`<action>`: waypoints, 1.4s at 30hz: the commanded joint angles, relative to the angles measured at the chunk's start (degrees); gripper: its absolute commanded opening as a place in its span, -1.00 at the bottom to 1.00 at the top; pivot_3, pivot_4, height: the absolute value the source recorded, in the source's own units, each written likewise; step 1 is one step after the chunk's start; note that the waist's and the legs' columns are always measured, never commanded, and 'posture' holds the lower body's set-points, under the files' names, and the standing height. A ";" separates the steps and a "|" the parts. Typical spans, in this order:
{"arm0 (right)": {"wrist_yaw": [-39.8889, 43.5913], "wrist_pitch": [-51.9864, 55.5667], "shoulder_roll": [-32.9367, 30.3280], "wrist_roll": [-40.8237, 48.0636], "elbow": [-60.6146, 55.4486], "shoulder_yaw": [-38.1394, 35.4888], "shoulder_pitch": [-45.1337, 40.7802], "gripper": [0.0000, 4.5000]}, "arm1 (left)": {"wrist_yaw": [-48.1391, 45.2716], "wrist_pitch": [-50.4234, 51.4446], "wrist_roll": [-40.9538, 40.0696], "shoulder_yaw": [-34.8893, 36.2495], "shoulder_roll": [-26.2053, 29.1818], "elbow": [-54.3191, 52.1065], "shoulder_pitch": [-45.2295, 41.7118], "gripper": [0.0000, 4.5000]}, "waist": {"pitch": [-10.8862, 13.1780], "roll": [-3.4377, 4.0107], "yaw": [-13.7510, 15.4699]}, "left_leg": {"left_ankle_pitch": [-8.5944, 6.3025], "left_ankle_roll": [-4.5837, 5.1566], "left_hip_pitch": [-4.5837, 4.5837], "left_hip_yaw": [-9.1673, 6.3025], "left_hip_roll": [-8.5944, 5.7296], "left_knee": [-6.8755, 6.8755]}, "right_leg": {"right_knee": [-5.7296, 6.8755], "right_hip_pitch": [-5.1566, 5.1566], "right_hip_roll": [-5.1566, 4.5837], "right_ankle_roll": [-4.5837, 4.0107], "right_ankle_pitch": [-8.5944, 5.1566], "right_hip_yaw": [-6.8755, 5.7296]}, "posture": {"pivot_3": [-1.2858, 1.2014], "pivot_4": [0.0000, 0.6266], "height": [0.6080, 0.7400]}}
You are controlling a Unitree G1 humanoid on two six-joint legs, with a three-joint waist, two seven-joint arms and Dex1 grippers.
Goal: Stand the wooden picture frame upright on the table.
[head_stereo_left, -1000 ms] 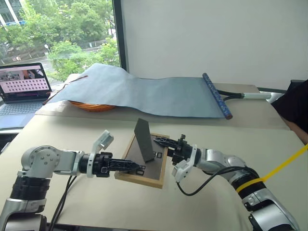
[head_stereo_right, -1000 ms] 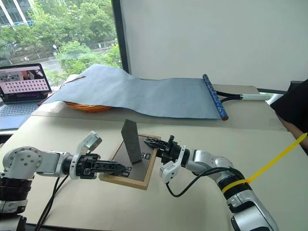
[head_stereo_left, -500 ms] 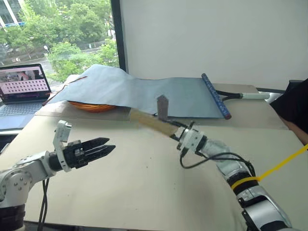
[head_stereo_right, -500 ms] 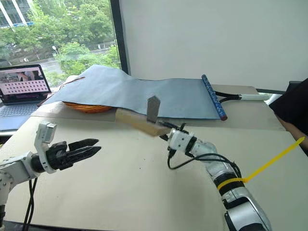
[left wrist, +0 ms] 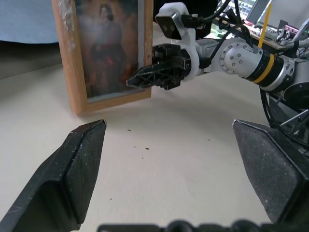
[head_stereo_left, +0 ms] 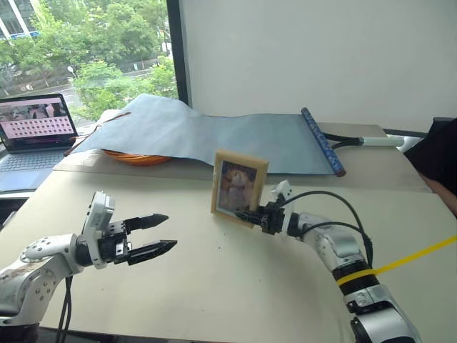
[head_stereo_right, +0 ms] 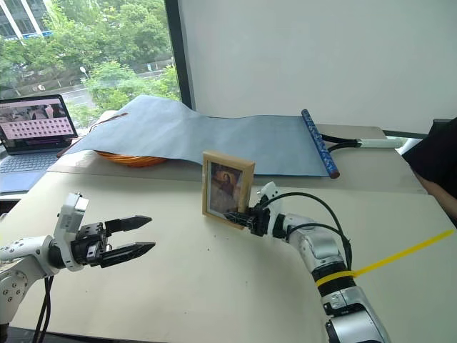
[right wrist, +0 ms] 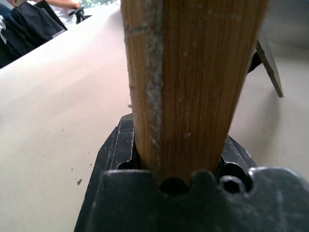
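Right jaws (head_stereo_left: 251, 215) clamp upright wooden picture frame (head_stereo_left: 239, 186); left jaws (head_stereo_left: 158, 232) spread, empty.

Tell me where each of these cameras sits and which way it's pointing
Left and right eye views: on the head, looking forward and down over the table; both arms show.
Left wrist view: on the left wrist, looking between the left gripper's open fingers at the wooden picture frame.
Right wrist view: on the right wrist, against the frame's edge in the right gripper.
Shared: the frame and the right gripper show in all four.
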 commanded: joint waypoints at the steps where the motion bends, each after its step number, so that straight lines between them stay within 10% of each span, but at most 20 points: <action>1: 1.70 -0.07 0.76 -1.36 3.50 -2.04 -1.51 -0.45 | -0.64 -0.16 -0.23 -0.50 0.46 -0.71 0.02 1.00 | 0.00 0.00 -0.04 | 0.00 0.00 0.00 0.00 0.00 0.00 | 0.00 0.00 0.00 0.00 0.00 0.00 | 0.03 -0.52 0.45; 17: 3.78 7.60 3.01 -2.11 -1.45 -1.93 2.87 -0.45 | -1.04 1.07 0.10 -1.73 1.74 0.22 -0.10 1.00 | 0.00 0.00 0.02 | 0.00 0.00 0.01 -0.01 0.00 0.03 | 0.00 0.02 0.00 0.02 -0.01 0.00 | 0.03 -0.52 0.45; 26: 4.03 11.55 0.15 -0.49 -6.67 -5.55 4.47 0.95 | 1.40 1.90 0.59 -2.28 1.12 2.64 -2.91 1.00 | 0.00 0.00 0.24 | 0.00 0.00 0.00 -0.02 0.00 0.03 | 0.00 0.01 0.00 0.02 -0.01 -0.02 | 0.03 -0.52 0.45; 42: -1.99 -3.61 -13.89 -5.50 -41.55 -21.32 34.84 0.98 | 17.96 -16.00 23.37 -8.34 -5.68 5.46 1.77 1.00 | 0.00 0.02 0.03 | -0.01 0.01 -0.01 0.00 0.00 0.02 | -0.19 0.07 0.00 0.24 -0.15 0.01 | 0.03 -0.52 0.45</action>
